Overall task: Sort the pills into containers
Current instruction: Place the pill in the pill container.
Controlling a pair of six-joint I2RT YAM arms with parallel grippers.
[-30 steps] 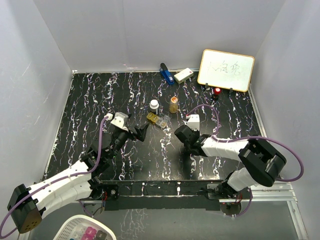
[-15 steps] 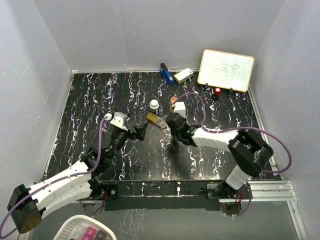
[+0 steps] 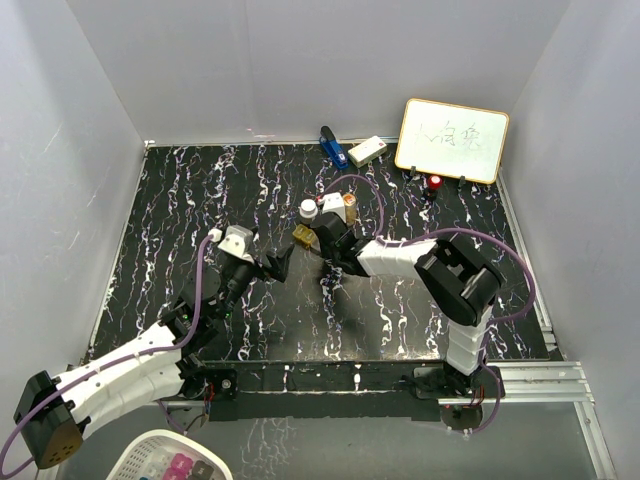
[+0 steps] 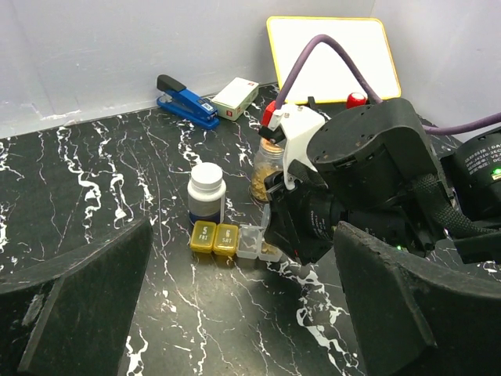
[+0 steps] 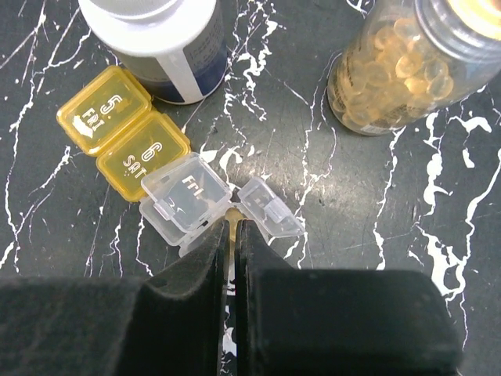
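The pill box (image 5: 149, 157) lies slanting just beside the dark bottle (image 5: 156, 39), its two shut yellow parts nearest the bottle and its clear parts further along. The amber bottle (image 5: 391, 70) nearby is full of golden pills. The right gripper (image 5: 232, 235) sits over the clear end, almost closed; I cannot tell if it pinches anything. The left gripper (image 3: 278, 264) is wide open and empty.

Both arms are built of white shell links joined by black cylindrical joint housings. The left arm (image 3: 130, 365) has a brown-capped black drum (image 3: 48, 435) at its base end, and the right arm (image 3: 455, 290) shows a small green light (image 4: 495, 174) on one housing. A purple cable (image 3: 203, 285) loops along each arm, and a white bracket (image 3: 237, 238) sits at each wrist. The left gripper (image 3: 280, 264) and right gripper (image 5: 232, 231) have matte black, blocky fingers.
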